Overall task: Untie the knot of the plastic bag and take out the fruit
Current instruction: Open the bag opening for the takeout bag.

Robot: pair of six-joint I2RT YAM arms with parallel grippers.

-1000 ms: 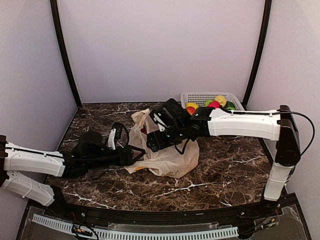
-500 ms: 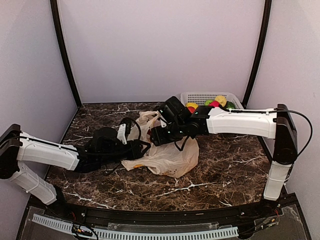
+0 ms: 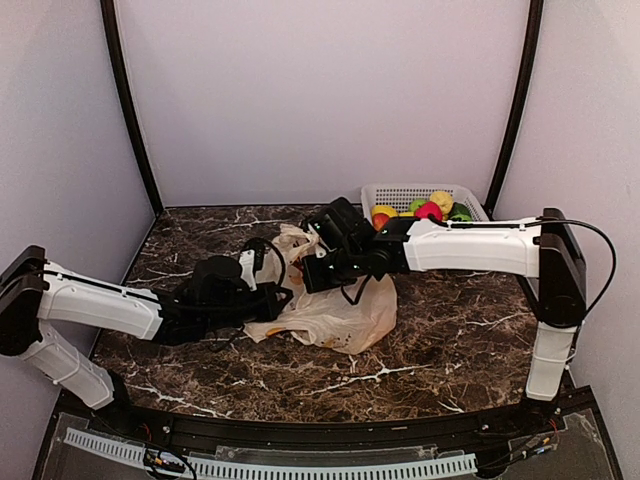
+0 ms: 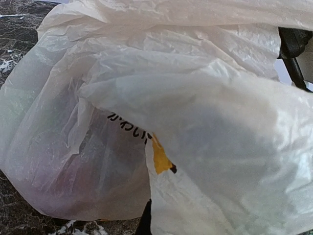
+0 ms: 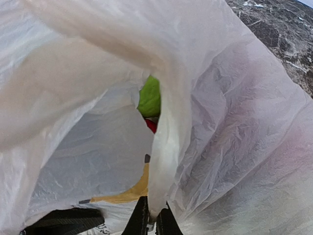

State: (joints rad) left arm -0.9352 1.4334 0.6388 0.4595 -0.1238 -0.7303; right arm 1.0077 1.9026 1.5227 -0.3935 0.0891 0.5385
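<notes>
bag [image 3: 335,312] is laid between left gripper [image 3: 272,300] and right gripper [image 5: 152,221], long axis left-right, mouth end raised toward rear-left. A fold of its plastic is pinched tight by each gripper. Green fruit [image 5: 149,97] is seen inside the bag.

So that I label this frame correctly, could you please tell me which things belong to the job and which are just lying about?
Job: bag; fruit inside it, green and red showing; left gripper and right gripper, both pinching the bag.
Lying about: basket at the back right, with loose fruit in it; table.
</notes>
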